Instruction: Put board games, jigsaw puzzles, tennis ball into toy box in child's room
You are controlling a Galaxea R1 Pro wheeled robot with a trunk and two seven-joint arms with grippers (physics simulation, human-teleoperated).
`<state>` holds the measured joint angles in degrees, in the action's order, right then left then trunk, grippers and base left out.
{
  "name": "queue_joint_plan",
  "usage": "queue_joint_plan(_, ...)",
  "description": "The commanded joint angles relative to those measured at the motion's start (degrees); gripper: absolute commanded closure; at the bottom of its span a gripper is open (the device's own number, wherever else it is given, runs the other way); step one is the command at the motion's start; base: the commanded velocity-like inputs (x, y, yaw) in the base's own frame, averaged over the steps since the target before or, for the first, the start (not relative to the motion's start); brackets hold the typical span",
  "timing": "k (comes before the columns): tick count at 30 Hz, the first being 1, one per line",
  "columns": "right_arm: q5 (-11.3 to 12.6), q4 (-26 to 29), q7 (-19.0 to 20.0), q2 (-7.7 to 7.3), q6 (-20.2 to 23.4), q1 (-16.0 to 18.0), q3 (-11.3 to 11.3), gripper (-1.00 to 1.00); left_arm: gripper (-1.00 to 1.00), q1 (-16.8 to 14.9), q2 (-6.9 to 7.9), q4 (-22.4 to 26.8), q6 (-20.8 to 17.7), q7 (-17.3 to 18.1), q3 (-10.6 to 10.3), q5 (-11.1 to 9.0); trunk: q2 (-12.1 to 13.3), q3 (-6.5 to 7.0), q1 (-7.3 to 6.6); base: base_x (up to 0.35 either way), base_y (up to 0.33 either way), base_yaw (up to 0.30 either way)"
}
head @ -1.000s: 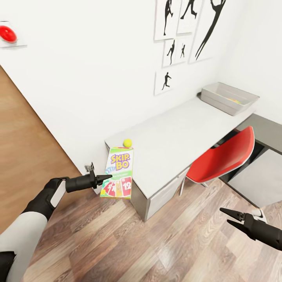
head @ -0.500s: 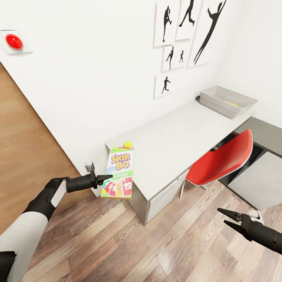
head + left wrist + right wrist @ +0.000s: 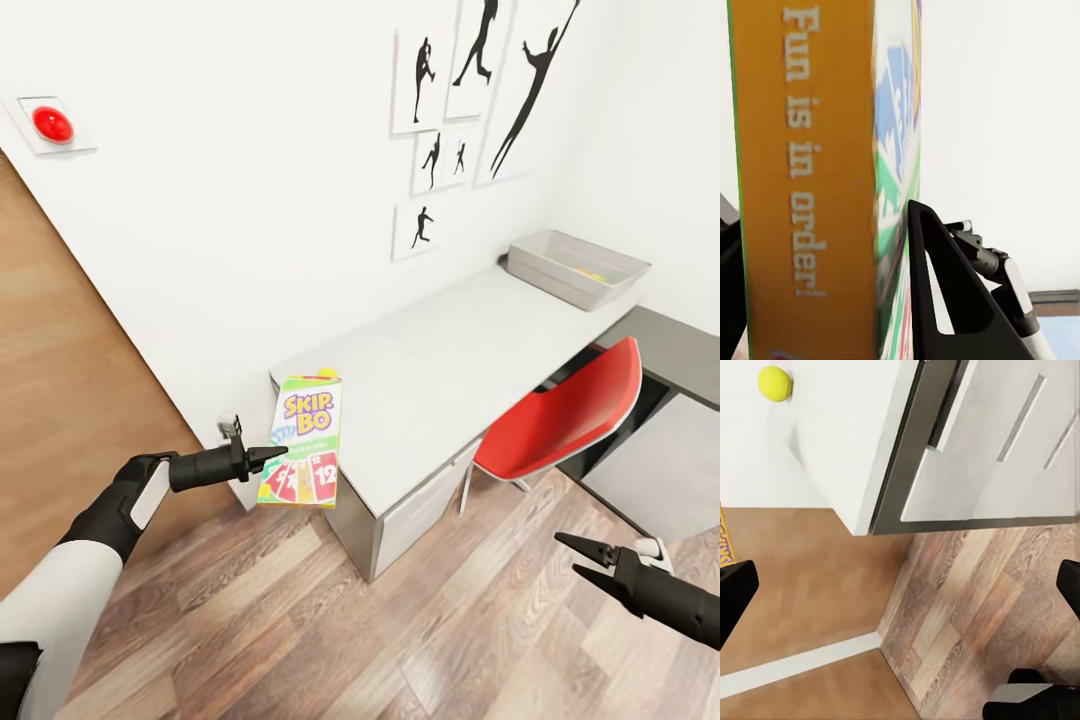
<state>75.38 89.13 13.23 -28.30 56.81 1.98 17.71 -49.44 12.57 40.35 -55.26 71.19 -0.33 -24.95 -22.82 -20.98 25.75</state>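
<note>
My left gripper (image 3: pixel 272 457) is shut on the Skip-Bo board game box (image 3: pixel 303 441), held upright in the air at the near left corner of the white table (image 3: pixel 450 345). In the left wrist view the box's orange side (image 3: pixel 802 180) sits between the black fingers (image 3: pixel 949 300). The yellow tennis ball (image 3: pixel 326 373) peeks over the box's top edge and lies near the table corner (image 3: pixel 775 382). The grey toy box (image 3: pixel 577 265) stands at the table's far right end. My right gripper (image 3: pixel 582 558) hangs open and empty over the floor; its midpoint (image 3: pixel 900 592) faces the floor by the foot of the wooden door.
A red chair (image 3: pixel 565 410) is tucked under the table's right half. A dark grey cabinet (image 3: pixel 670 400) stands right of it. A wooden door (image 3: pixel 60 340) fills the left, with a red button (image 3: pixel 52 123) on the wall above. Wood floor lies open in front.
The whole view has shifted a little as the camera moved, so the tennis ball is now mostly hidden behind the box. Both arms keep their pose; the left still holds the box.
</note>
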Motion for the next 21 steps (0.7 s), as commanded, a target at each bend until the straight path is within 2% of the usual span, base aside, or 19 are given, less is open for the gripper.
queue_joint_plan(1,-0.6,0.0,0.3,0.0,0.2,0.0,0.1,-1.0,1.0,0.0,0.01,0.0,-0.4,0.1,0.0,-0.1,-0.1,0.01,0.03,0.0,0.0,0.0)
queue_joint_plan(21,-0.6,0.0,-0.3,0.0,0.2,0.0,0.0,-1.0,1.0,0.0,-0.01,0.0,-0.3,0.0,0.0,-0.1,-0.1,1.91,0.03,0.0,0.0,0.0)
